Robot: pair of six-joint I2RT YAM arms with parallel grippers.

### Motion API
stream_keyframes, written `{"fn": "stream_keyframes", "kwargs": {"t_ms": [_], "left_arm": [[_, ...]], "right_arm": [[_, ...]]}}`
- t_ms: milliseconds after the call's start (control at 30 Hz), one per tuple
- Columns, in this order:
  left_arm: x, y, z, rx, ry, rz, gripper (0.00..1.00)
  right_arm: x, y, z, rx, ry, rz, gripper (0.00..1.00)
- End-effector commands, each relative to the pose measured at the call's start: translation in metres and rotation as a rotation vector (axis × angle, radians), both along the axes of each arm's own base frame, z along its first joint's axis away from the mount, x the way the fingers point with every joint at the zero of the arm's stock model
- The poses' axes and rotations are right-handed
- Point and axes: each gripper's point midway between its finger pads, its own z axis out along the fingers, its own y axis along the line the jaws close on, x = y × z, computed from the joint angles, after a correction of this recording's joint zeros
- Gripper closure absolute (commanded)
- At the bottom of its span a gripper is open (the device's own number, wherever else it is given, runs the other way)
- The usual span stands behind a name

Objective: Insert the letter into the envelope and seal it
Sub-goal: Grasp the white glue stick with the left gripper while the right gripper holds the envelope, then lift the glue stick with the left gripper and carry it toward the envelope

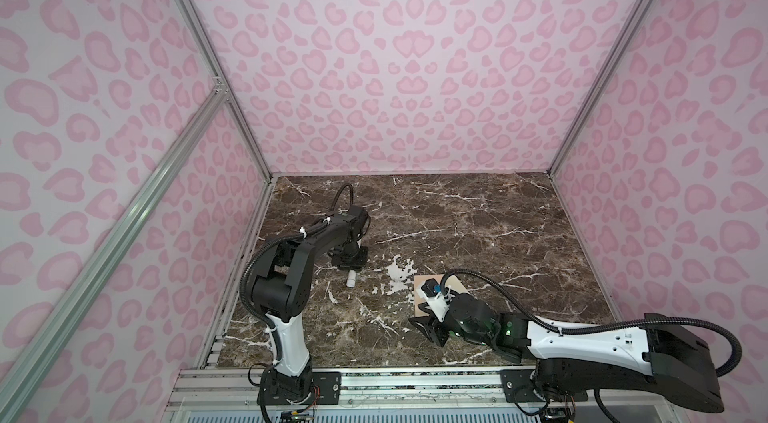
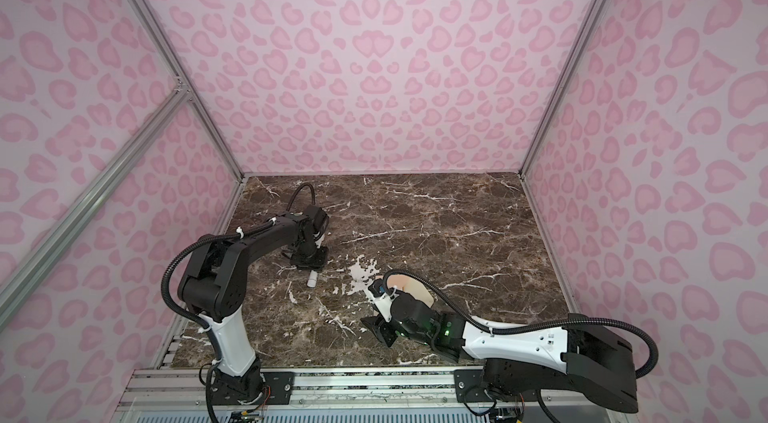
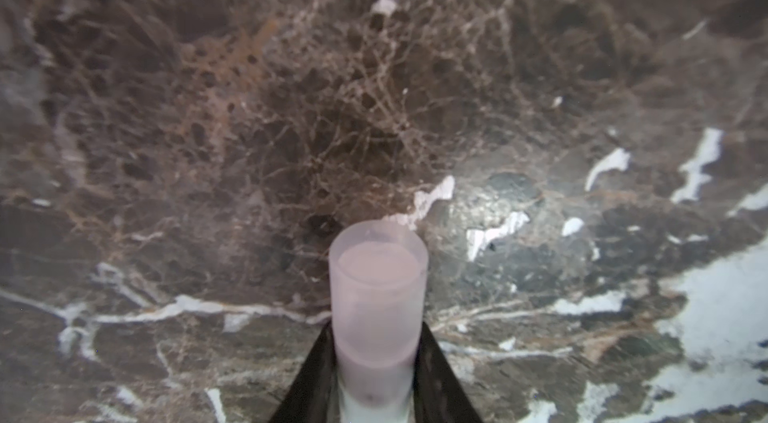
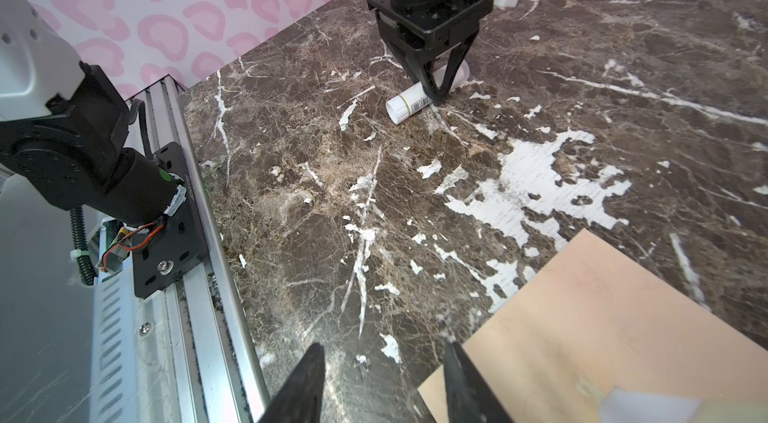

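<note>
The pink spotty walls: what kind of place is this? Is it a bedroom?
Probably a robot test booth, not a bedroom: the patterned walls sit in a metal frame, and the left arm and right arm are mounted on a rail along a marble-look tabletop.

The scene holds two robot arms, the left arm (image 1: 286, 275) and the right arm (image 1: 582, 333), and two grippers, the left gripper (image 4: 435, 93) and the right gripper (image 4: 384, 346). There is one envelope (image 4: 602, 317), one white tube (image 4: 405, 104) and one marble table (image 4: 291, 192). Each gripper has two black fingers (image 4: 307, 383).
</note>
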Motion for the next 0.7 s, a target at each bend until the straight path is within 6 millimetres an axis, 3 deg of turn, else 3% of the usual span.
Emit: {"fn": "stream_keyframes", "kwargs": {"t_ms": [0, 400, 667], "left_arm": [[-0.012, 0.009, -0.005, 0.044, 0.050, -0.007, 0.68], [-0.015, 0.007, -0.007, 0.046, 0.069, -0.017, 0.70], [-0.012, 0.000, 0.020, 0.007, -0.011, -0.023, 0.73]], "right_arm": [[0.002, 0.001, 0.001, 0.011, -0.007, -0.012, 0.51], [0.004, 0.001, 0.001, 0.006, -0.011, -0.018, 0.51], [0.006, -0.001, 0.008, 0.009, -0.017, -0.037, 0.51]]}}
